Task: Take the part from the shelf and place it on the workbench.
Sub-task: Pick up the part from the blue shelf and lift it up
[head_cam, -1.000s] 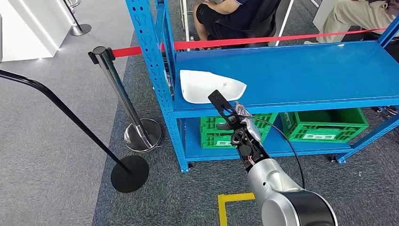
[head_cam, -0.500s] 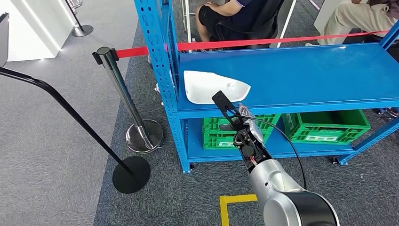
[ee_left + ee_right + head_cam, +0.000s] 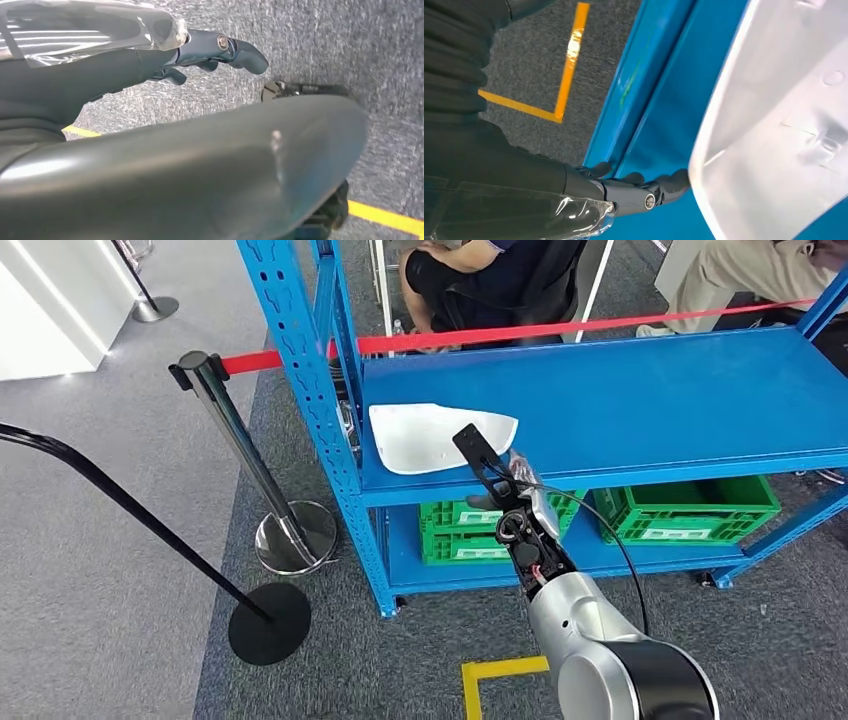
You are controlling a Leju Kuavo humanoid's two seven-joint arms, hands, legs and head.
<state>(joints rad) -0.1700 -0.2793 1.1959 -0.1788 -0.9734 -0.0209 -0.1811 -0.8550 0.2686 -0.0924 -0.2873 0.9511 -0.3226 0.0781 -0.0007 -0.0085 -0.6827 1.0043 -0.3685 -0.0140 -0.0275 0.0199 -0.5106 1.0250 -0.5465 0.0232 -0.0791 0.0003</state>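
Part (image 3: 430,437) lies flat at the shelf's (image 3: 640,390) front left corner. My right hand (image 3: 639,192) is at its edge, fingers apart, holding nothing, lined up to slide under.

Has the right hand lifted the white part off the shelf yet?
No: in the head view the white part lies flat on the blue shelf, with the right hand at its near edge.
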